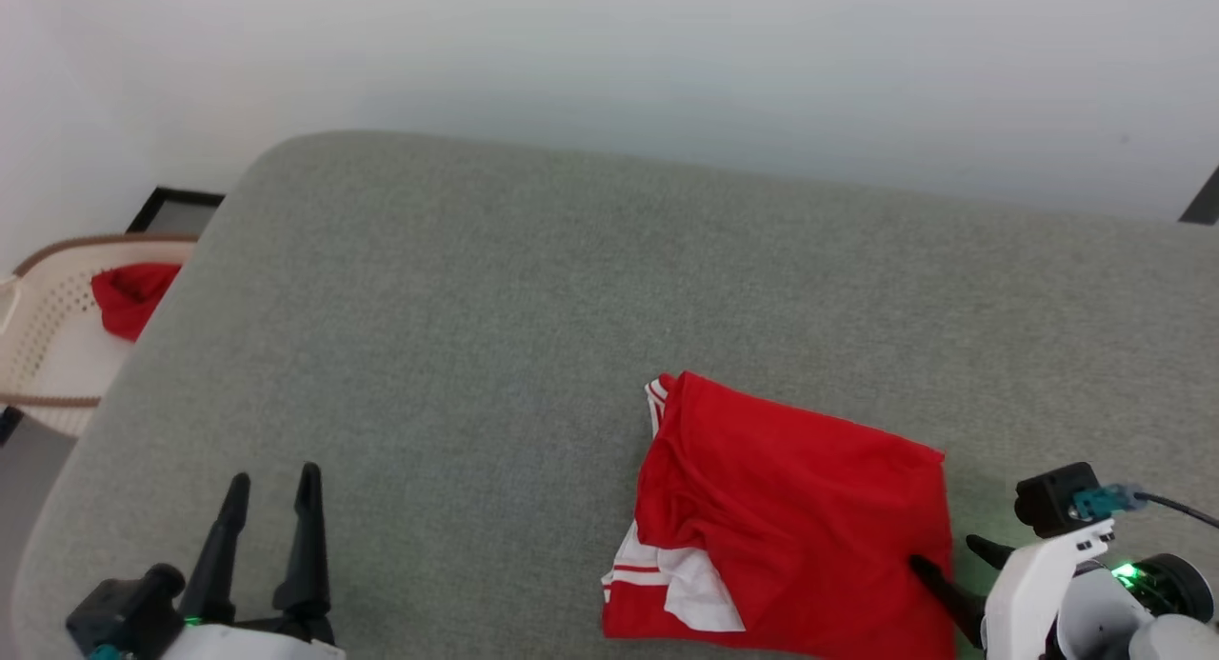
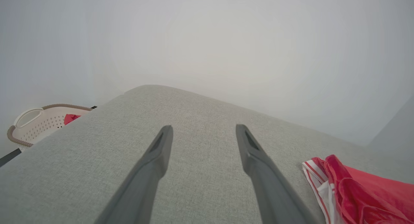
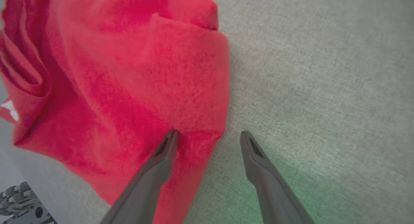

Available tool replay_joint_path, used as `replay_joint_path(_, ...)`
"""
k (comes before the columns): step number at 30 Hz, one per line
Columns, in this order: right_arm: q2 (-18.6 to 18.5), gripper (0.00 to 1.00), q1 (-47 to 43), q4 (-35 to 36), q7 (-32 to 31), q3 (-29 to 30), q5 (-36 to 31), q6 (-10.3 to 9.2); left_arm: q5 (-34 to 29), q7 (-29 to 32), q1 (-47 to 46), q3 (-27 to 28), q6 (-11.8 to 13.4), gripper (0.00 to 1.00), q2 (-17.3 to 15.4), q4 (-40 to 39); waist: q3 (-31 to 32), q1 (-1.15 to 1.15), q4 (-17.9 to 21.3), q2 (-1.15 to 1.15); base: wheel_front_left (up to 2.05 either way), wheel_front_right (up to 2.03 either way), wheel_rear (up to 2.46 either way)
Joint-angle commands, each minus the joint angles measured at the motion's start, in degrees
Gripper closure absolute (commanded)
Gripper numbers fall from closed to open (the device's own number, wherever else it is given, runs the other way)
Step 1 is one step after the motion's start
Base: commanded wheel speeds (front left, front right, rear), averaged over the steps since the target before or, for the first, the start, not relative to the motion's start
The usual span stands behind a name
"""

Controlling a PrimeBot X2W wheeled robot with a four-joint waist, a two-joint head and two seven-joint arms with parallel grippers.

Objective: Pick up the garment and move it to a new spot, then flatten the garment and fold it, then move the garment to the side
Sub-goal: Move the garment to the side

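The garment (image 1: pixel 800 527), red with a white panel and striped trim, lies folded on the grey cushion at the lower right of the head view. My right gripper (image 1: pixel 952 550) is open at the garment's right edge: one finger presses on the red cloth (image 3: pixel 129 88), the other rests on bare cushion. In the right wrist view the right gripper (image 3: pixel 208 135) straddles that edge with nothing pinched. My left gripper (image 1: pixel 271 484) is open over bare cushion at the lower left, far from the garment. In the left wrist view the left gripper (image 2: pixel 203 130) has the garment's striped trim (image 2: pixel 355 188) to its right.
The grey cushioned surface (image 1: pixel 476 336) runs back to a white wall. A cream laundry basket (image 1: pixel 48 327) with another red cloth (image 1: pixel 129 293) stands beyond the left edge; the basket (image 2: pixel 38 122) shows in the left wrist view too.
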State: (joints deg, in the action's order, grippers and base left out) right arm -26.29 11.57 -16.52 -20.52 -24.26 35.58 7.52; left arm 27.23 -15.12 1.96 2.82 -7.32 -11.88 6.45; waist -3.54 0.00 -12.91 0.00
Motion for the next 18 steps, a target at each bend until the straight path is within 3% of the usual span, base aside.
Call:
replay_joint_path(1,0.2,0.0,1.0,-0.4,-1.5,-0.2,0.6,-0.06,0.1,0.1,-0.9,-0.4,-0.2,0.0,0.3,0.1,-1.8,0.0,-1.2,0.0,0.0,0.0,0.0)
replay_joint_path(9,1.3,0.0,4.6,-2.6,-9.9,-2.1,2.7,-0.05,0.4,0.1,-3.4,-1.7,-0.2,0.0,1.6,0.6,-5.2,0.0,-2.6,0.0,0.0,0.0,0.0)
replay_joint_path(10,1.4,0.17,5.2,-3.0,-10.3,-2.1,2.7,-0.05,0.5,0.1,-3.5,-1.6,-0.2,0.0,1.8,0.7,-5.5,0.0,-2.7,0.0,0.0,0.0,0.0)
replay_joint_path(11,1.5,0.87,5.9,-3.6,-10.7,-2.1,2.6,-0.06,0.5,0.1,-3.8,-1.7,-0.2,0.0,1.9,0.8,-5.7,0.0,-2.8,0.0,0.0,0.0,0.0)
replay_joint_path(12,1.6,1.0,6.3,-4.0,-11.5,-2.6,2.8,-0.06,0.5,0.1,-4.0,-1.8,-0.2,0.0,2.0,0.8,-5.8,0.0,-2.9,0.0,0.0,0.0,0.0)
replay_joint_path(18,1.7,1.0,8.9,-5.7,-12.7,-1.7,4.5,-0.07,0.7,0.1,-3.9,-1.6,-0.2,0.0,2.4,0.9,-6.2,0.0,-3.4,0.0,0.0,0.0,0.0)
